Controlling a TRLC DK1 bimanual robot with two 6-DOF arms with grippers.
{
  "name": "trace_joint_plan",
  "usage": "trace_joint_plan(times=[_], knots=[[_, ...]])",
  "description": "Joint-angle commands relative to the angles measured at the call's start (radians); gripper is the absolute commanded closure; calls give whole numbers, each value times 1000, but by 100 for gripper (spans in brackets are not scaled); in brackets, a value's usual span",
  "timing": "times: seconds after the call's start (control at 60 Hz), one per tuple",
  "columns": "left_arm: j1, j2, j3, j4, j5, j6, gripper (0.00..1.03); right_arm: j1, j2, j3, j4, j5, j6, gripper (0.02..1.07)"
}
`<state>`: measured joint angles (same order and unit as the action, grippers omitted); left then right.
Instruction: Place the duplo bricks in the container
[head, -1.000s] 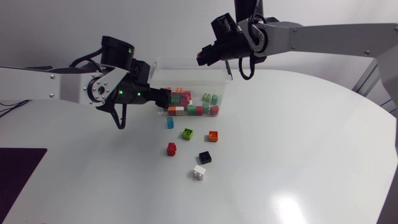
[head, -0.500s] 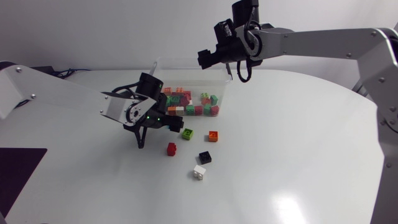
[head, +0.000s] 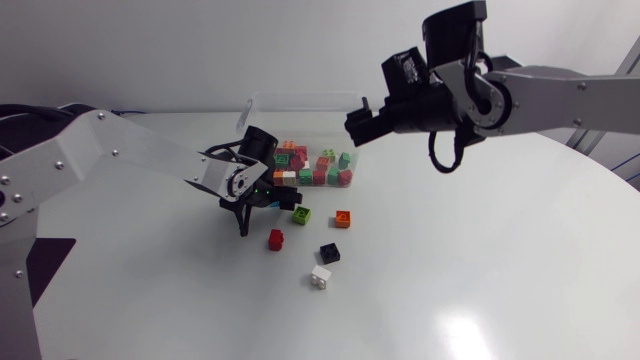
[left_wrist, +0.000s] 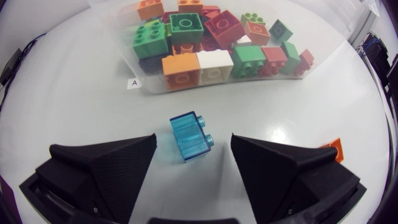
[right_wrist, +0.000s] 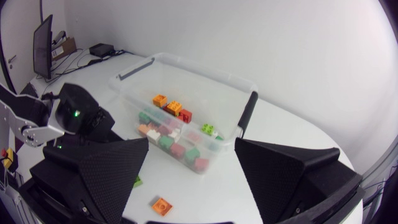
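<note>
Head view: clear container (head: 300, 108) sits at 12 o'clock on the tabletop (head: 480, 280), with a pile of mixed bricks (head: 312, 166) inside. Left arm enters from 9 o'clock. The left tool (head: 270, 198) is low at the container's 7 o'clock, just beside its front wall. Right arm enters from 3 o'clock, and the right tool (head: 354, 127) hangs by the container's 3 o'clock end. Loose on the tabletop: green brick (head: 301, 214) just beside the left tool at its 4 o'clock, orange brick (head: 343, 218) at green's 3 o'clock, red brick (head: 276, 239) at green's 7 o'clock, black brick (head: 330, 253) at green's 5 o'clock, and white brick (head: 321, 276) just beside black at its 7 o'clock. Left wrist view: left tool (left_wrist: 194, 139) is released, fingers wide. The blue brick (left_wrist: 189, 137) lies on its side between them, touching neither. The container (left_wrist: 214, 87) is dead ahead at 12 o'clock, with a small label (left_wrist: 132, 83) by its wall. Right wrist view: right tool (right_wrist: 192, 144) is released and holds nothing. The container (right_wrist: 245, 115) is ahead of it, the left tool (right_wrist: 78, 118) beside the container's far end, and the orange brick (right_wrist: 163, 204) lies between the fingers' bases.
</note>
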<state>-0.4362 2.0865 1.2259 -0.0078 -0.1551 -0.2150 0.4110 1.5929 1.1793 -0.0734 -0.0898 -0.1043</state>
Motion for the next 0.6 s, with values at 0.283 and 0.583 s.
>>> trace_joint_plan(times=[0.283, 0.583], knots=[[-6, 49, 43, 20, -9, -38, 54, 9, -97, -279, 3, -108, -184, 7], [-4, 40, 30, 26, -9, -35, 76, -17, 36, -253, -39, -148, -333, 7]])
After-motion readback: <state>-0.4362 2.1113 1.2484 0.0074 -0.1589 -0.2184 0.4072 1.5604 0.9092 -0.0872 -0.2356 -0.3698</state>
